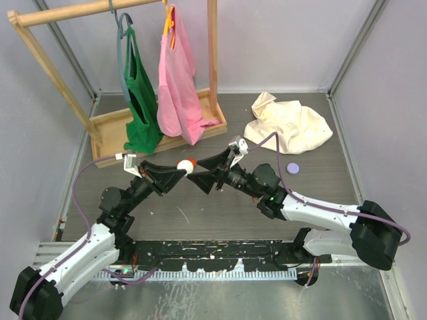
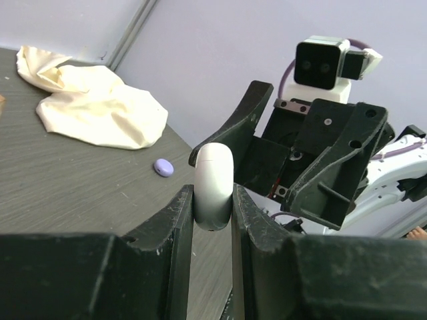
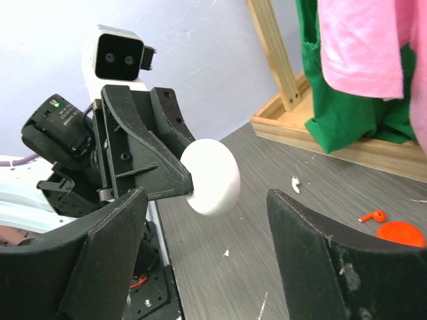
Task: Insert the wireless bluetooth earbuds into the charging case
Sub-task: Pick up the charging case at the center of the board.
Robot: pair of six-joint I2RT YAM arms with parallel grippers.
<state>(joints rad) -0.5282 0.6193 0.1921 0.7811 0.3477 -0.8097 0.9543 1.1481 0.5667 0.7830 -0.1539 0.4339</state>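
Note:
My left gripper (image 1: 179, 171) is shut on a white round charging case (image 2: 213, 180), held edge-on above the table between its two fingers (image 2: 175, 220). The case (image 3: 212, 176) is closed, as far as I can see. My right gripper (image 3: 207, 200) faces it from the right, jaws wide apart and touching nothing; the case hangs just beyond its fingertips. In the right wrist view a white earbud (image 3: 294, 185) and a red earbud (image 3: 372, 216) lie loose on the dark table, with a red round case (image 3: 400, 235) beside the red one.
A lilac round case (image 1: 292, 168) lies on the table at the right, near a crumpled cream cloth (image 1: 288, 124). A wooden clothes rack (image 1: 157, 127) with a green top (image 1: 141, 100) and a pink top (image 1: 177, 80) stands at the back left.

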